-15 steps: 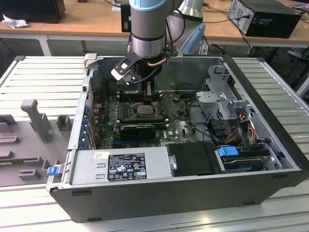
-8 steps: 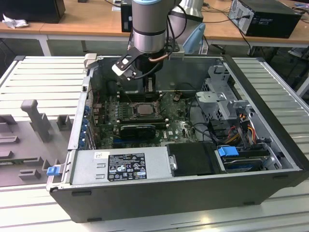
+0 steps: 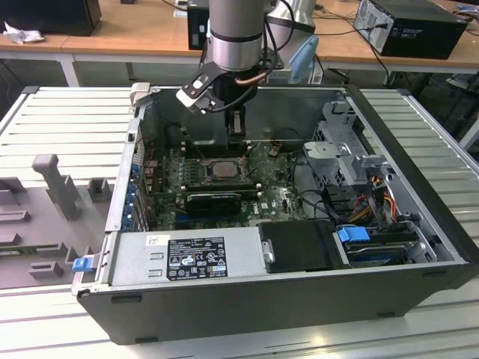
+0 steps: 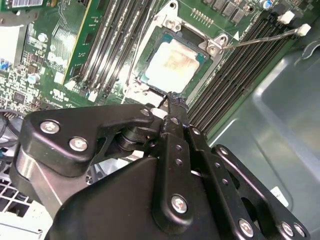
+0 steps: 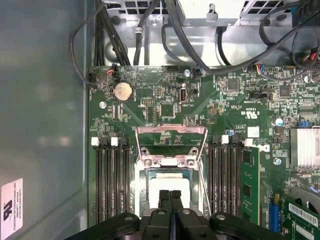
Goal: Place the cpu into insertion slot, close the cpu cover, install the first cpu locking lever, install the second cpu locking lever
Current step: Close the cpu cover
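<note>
The gripper (image 5: 170, 194), black metal fingers pressed together on nothing, is poised just above the cpu (image 5: 155, 190), a pale, dull-metal square seated in the socket mid-motherboard (image 5: 150, 90). The cpu cover (image 5: 171, 130), a thin windowed frame, stands open. A skewed descent, it is judged, could scratch the chip or damage the socket.

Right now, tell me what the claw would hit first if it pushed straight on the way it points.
Most likely the chip: the claw points down at its edge, and the cover is flipped open, out of the way. The gap between them is hard to judge.
</note>
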Controlling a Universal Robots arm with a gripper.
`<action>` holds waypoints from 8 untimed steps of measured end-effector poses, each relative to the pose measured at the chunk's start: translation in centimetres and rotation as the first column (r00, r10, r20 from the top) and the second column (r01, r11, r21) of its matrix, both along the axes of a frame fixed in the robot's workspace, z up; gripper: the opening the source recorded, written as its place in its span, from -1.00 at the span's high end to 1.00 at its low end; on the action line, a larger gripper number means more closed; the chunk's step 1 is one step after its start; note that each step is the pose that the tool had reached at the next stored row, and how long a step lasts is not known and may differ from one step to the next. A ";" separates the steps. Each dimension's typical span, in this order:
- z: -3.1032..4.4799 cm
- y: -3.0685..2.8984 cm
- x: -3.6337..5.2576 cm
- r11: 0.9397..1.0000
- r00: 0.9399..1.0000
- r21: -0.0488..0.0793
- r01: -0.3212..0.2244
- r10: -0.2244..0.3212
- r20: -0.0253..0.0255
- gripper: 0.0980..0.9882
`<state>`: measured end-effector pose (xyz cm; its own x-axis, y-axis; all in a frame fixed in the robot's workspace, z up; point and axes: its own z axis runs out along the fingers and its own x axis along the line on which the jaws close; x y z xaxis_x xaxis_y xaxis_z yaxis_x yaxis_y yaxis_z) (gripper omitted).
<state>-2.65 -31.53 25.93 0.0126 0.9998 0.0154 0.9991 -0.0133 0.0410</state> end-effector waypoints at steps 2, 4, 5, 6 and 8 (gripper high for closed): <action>0.05 0.00 0.21 1.000 1.000 0.000 0.000 0.000 0.000 0.98; 0.10 0.00 0.43 1.000 1.000 0.000 0.000 0.000 0.000 0.98; 0.13 0.00 0.55 1.000 1.000 0.000 0.000 0.000 0.000 0.98; 0.15 0.00 0.63 1.000 1.000 0.000 0.000 0.000 0.000 0.98; 0.21 0.00 1.23 1.000 1.000 0.000 0.000 0.000 0.000 0.98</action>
